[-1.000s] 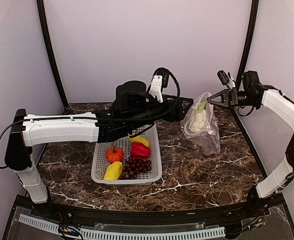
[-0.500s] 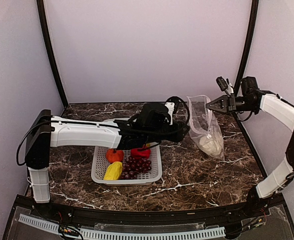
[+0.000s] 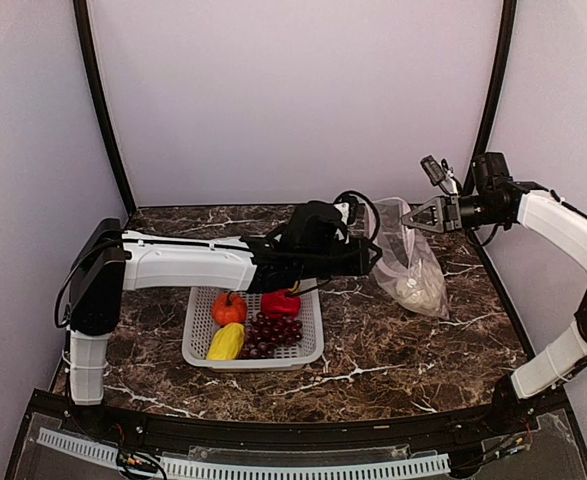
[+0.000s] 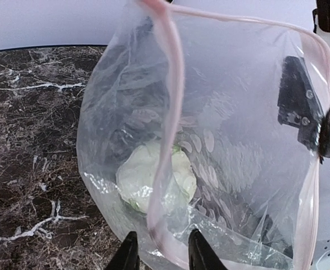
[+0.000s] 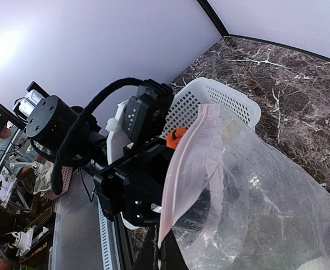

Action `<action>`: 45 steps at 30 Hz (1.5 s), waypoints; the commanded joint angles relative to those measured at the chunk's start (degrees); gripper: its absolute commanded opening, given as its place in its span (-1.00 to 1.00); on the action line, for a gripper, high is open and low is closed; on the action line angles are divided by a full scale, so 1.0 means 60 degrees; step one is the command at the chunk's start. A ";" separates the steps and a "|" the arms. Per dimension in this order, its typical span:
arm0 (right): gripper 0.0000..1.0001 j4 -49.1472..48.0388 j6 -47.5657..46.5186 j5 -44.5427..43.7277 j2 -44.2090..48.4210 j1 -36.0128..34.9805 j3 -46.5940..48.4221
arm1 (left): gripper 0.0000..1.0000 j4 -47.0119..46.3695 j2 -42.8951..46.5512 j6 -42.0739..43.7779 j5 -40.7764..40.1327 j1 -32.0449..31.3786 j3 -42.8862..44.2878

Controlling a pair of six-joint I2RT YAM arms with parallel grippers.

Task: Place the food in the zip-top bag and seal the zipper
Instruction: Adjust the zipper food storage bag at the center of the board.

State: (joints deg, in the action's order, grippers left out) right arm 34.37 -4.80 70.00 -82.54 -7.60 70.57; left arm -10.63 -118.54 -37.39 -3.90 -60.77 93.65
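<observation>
The clear zip-top bag [image 3: 410, 262] hangs over the table's right side, mouth up. My right gripper [image 3: 407, 217] [image 5: 167, 256] is shut on its pink zipper [image 5: 191, 169] strip. The white-green cauliflower [image 3: 413, 290] [image 4: 148, 175] lies at the bag's bottom. My left gripper [image 3: 371, 254] [image 4: 161, 256] reaches the bag from the left, jaws narrowly apart, with the near rim and zipper [image 4: 168, 112] running between the fingertips. The orange tomato [image 3: 228, 307], red pepper [image 3: 280, 302], a yellow piece [image 3: 226, 342] and the dark grape bunch [image 3: 269, 334] lie in the basket.
The grey-white perforated basket [image 3: 195, 345] [image 5: 209, 95] sits left of centre, partly under the left arm. Dark marble table [image 3: 393, 345] stretches in front of the bag. Pale walls and black corner posts [image 3: 493, 90] close in the back and sides.
The left arm has lowered and stretched to the bag's mouth, its jaws narrowing. The cauliflower dropped from the mouth to the bag's bottom. The right gripper shifted slightly left.
</observation>
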 commanded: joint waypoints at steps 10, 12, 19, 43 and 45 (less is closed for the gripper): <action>-1.00 0.0120 -0.0370 -0.0519 0.0234 -0.0199 -0.0072 | -0.74 -0.0064 -0.0679 -0.0591 0.0997 0.0314 0.0879; -1.00 0.0133 -0.0372 -0.0558 0.0208 -0.0199 -0.0059 | -0.88 -0.0212 -0.0711 -0.0569 0.1197 0.0347 0.0924; -1.00 0.0816 -0.0656 -0.2298 -0.0031 0.0079 0.1063 | -0.99 0.1287 -0.0543 -0.0103 0.1844 0.0380 0.2158; -1.00 0.1745 -0.0769 -0.6054 -0.1374 0.1178 0.5474 | -0.98 0.1631 -0.0213 0.1294 0.1329 0.1352 0.3640; -1.00 0.1629 -0.0589 -0.5549 -0.1329 0.1178 0.5476 | -0.97 0.1451 -0.0248 0.1210 0.1603 0.1448 0.3646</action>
State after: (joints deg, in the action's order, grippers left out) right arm 47.13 -10.00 36.18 -91.31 -1.28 100.25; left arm 1.72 -119.72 -31.40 2.20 -53.43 113.47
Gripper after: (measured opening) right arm 0.005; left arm 0.015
